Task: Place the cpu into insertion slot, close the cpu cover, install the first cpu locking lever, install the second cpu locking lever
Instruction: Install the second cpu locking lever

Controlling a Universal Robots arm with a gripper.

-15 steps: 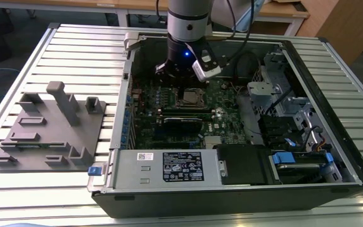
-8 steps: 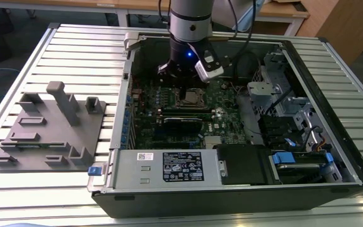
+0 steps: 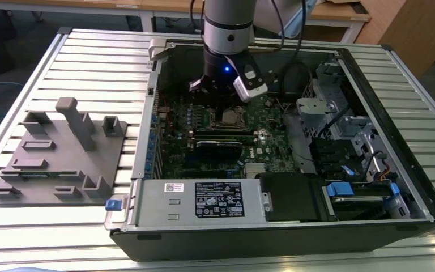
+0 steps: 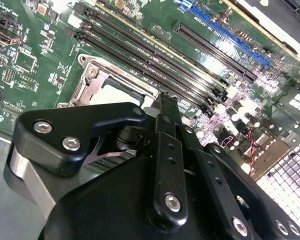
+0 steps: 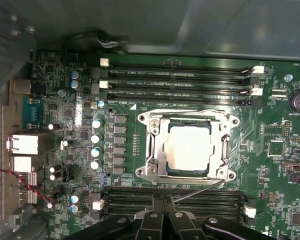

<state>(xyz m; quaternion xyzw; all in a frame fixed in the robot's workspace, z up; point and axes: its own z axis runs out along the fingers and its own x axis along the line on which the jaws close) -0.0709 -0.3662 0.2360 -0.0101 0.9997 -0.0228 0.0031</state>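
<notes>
The cpu, a dull silver square, lies flat in the insertion slot on the green motherboard. The cpu cover, a silvery frame, lies down around it with the chip showing through its window. A thin locking lever slants out from the socket's edge towards my gripper, whose black fingers stand close together over the memory slots, just beside the socket. In the second wrist view the gripper hovers at the socket's corner. In the exterior view the gripper hangs above the socket.
The open computer case lies on a slatted table. Long black memory slots flank the socket on two sides. Capacitors, cables and drive bays crowd the case. A grey fixture plate sits at the exterior view's left.
</notes>
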